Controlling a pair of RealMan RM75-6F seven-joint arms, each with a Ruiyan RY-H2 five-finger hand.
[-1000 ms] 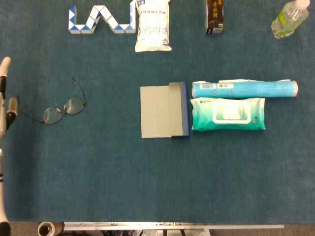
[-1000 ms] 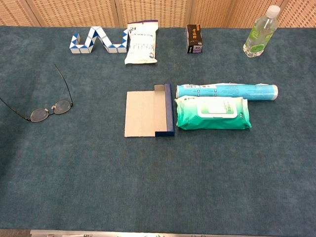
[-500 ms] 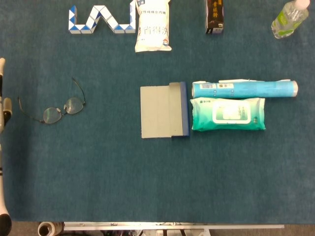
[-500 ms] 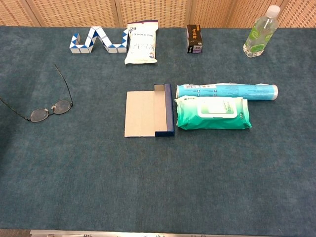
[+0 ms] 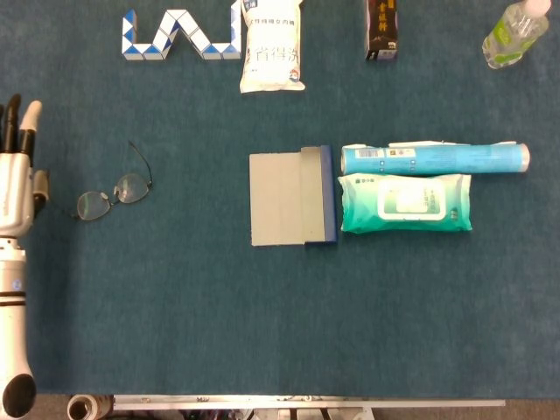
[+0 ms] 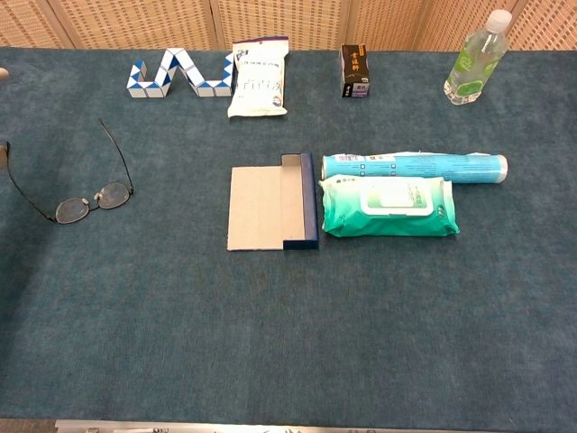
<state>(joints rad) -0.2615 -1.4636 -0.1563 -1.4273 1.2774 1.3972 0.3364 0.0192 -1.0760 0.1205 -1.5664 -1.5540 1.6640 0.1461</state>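
A teal-carpeted worktop [image 5: 175,332] fills both views. At its left edge the left hand [image 5: 17,175] hovers with fingers straight and apart, holding nothing — just beside the spectacles [image 5: 112,191] (arms unfolded, lying flat). The right hand is out of sight.

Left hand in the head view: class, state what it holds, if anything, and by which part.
Nothing is held. The left hand lies with fingers extended, just left of the glasses, its thumb touching their left arm.
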